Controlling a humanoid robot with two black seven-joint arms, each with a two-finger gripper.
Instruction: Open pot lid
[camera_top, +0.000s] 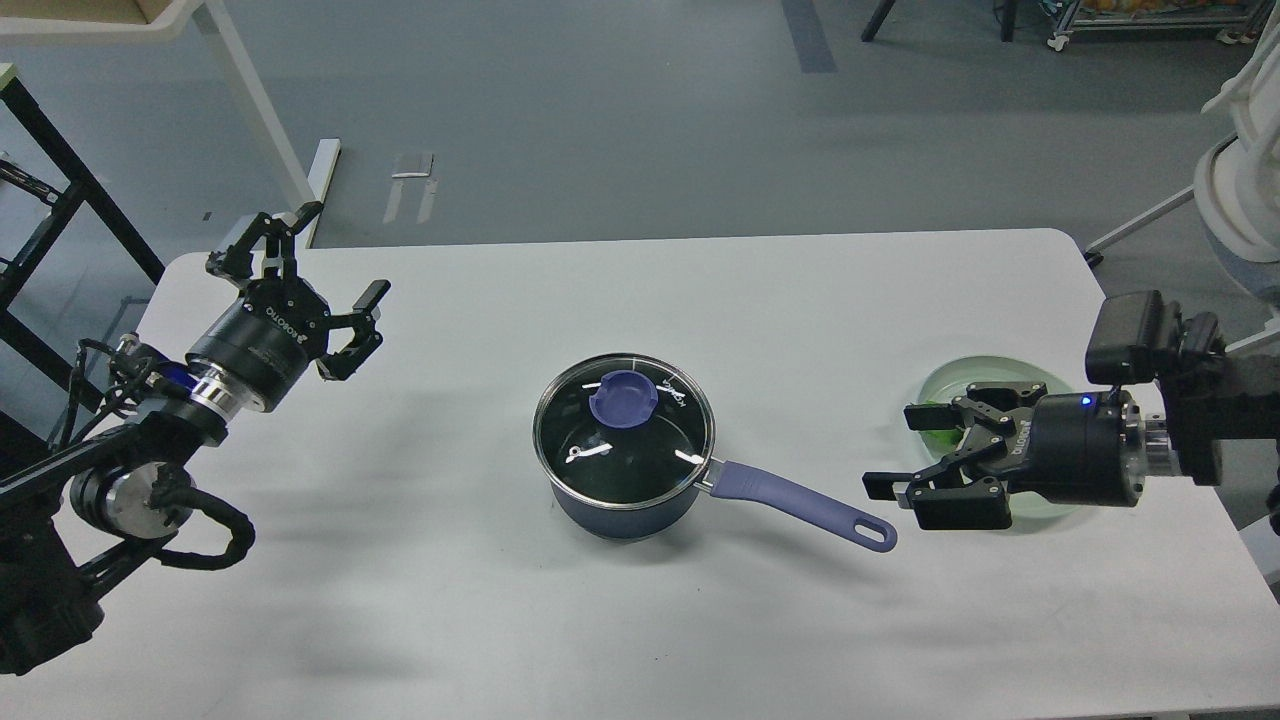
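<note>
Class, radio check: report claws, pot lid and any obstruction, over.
Left claw open, right claw open, both empty. Lid seated on pot. Green plate under right claw; lid unobstructed.

A robotics lab or test room, not a home kitchen

A plain white table (640, 620) is standing on bare grey floor (600, 120), with tape marks (412, 185) showing at upper left. A white desk leg (255, 110) and black frame (50, 190) are occupying the upper left; wheeled equipment (1150, 25) is sitting at upper right.
</note>
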